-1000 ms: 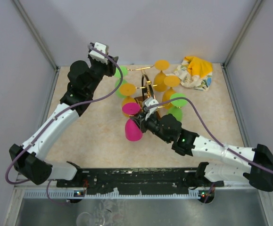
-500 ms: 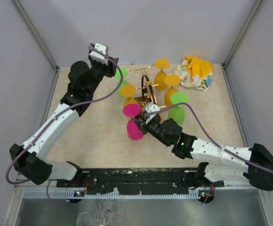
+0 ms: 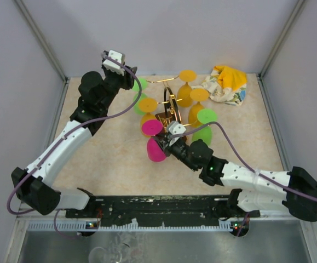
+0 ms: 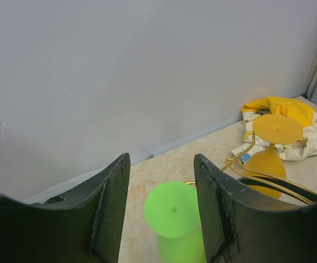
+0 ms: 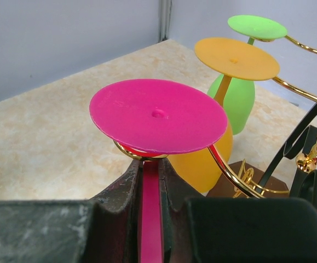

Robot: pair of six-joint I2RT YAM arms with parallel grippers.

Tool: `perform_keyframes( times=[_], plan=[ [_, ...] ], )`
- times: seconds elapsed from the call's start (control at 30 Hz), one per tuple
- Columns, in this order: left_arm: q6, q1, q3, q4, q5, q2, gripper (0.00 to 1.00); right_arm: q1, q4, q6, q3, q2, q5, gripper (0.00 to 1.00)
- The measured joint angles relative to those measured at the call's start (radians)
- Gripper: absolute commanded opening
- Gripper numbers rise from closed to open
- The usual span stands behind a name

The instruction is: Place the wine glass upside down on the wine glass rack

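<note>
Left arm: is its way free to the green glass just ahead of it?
Probably yes: the left gripper stands open, and the green glass sits just ahead with nothing between. The wine glass rack wire runs close beside it.

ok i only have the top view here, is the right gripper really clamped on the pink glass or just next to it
Observer: The right wrist view shows the right gripper shut on the stem of the pink wine glass, foot up.
Operator: is it on a rack arm
Observer: From that view, a gold arm of the wine glass rack curls in directly under the pink foot, at the stem.
Operator: and the left one, holding anything
Observer: No. The left wrist view shows the left gripper open, with the foot of a green wine glass showing through the gap, unclamped.
</note>
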Motion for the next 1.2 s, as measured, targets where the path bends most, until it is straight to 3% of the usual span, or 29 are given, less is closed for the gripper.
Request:
perform_keyframes(
  times=[0.5, 0.97, 1.03, 1.2],
  plan=[
    [-0.002, 0.006, -0.005, 0.008, 0.008, -0.002, 0.57, 0.007, 0.152, -0.043, -0.063, 0.038, -0.027, 0.0],
    [-0.004, 0.011, -0.006, 0.015, 0.009, -0.002, 0.57, 0.013, 0.151, -0.044, -0.093, -0.012, -0.031, 0.0],
    [-0.005, 0.012, -0.008, 0.016, 0.009, -0.002, 0.58, 0.013, 0.126, -0.041, -0.11, -0.05, -0.006, 0.08],
    [-0.011, 0.016, -0.016, 0.017, 0.008, -0.002, 0.71, 0.013, 0.063, -0.024, -0.117, -0.115, 0.051, 0.42]
  ],
)
